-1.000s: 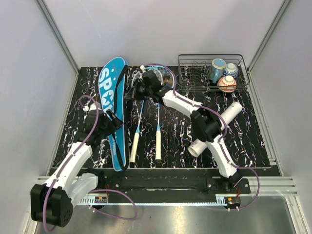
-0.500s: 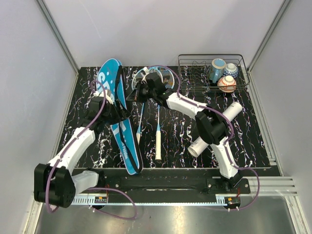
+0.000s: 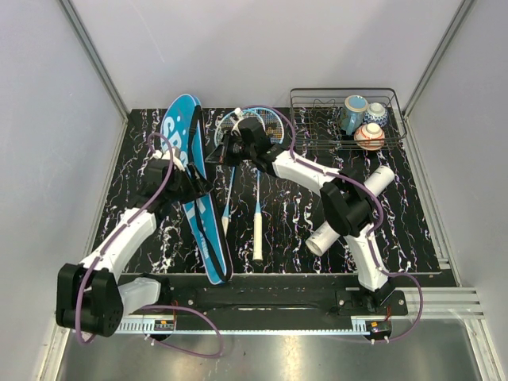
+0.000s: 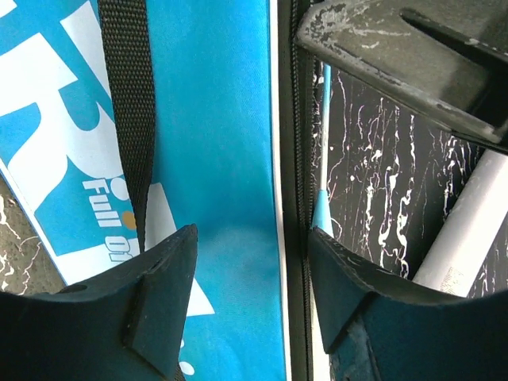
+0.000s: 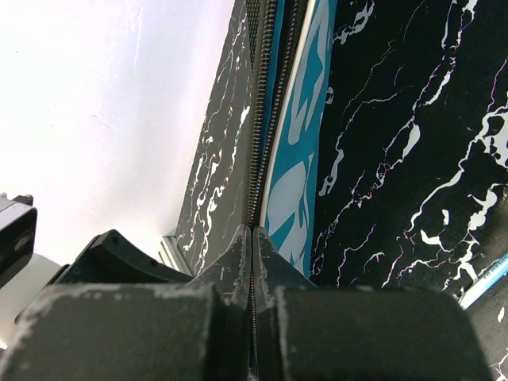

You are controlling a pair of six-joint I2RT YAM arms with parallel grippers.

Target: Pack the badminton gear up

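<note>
The teal "SPORT" bag lies slanted on the left of the table, its lower end over one racket's handle. My left gripper is over the bag's middle. Its jaws are open, astride the bag's zipper edge, with blue fabric between them. My right gripper is shut on the bag's zipper edge near the bag's top. Two blue-framed rackets lie side by side beside the bag, heads to the back. The long white tube lies at the right. No shuttlecocks show.
A black wire rack holding three ceramic cups stands at the back right. The bag's black strap runs along its top. Grey walls close in the table on the left, the back and the right.
The bag's lower end has swung right, over the left racket's handle. My left gripper has moved up along the bag. My right gripper has kept its hold on the zipper edge.
</note>
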